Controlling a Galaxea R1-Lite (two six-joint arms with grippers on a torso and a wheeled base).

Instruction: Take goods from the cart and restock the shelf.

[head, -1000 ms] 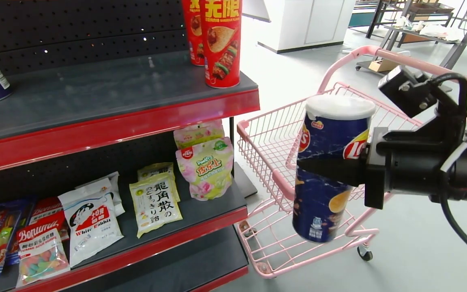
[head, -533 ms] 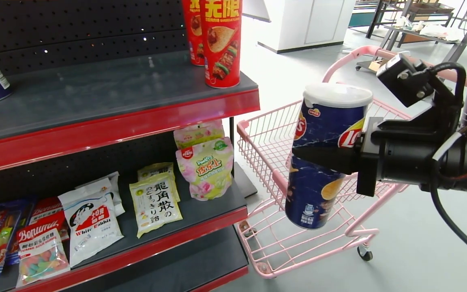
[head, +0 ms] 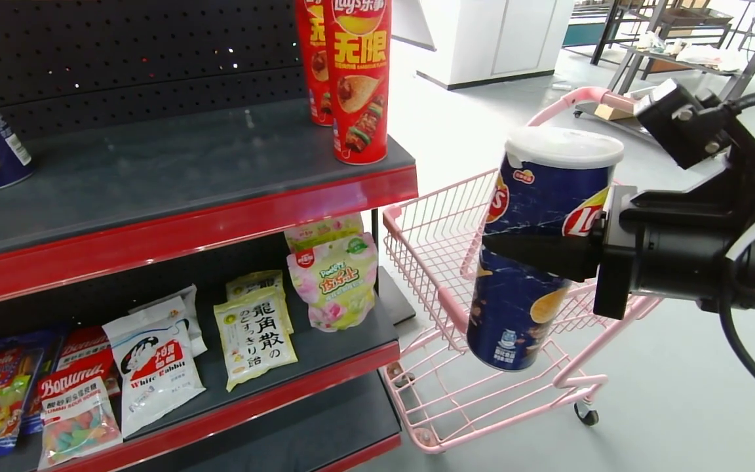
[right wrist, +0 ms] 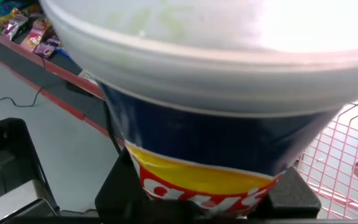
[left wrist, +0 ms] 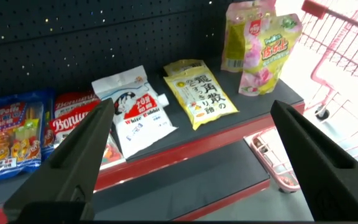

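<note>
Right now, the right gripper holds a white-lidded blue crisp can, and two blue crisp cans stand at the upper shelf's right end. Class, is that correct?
No. The head view shows the two crisp cans on the upper shelf are red; the right gripper does hold the white-lidded blue crisp can.

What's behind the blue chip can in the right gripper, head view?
Behind the blue chip can, held in the right gripper, stands the pink cart, its wire sides showing around the can. The can and gripper cover the cart's middle, so any goods inside cannot be seen.
</note>
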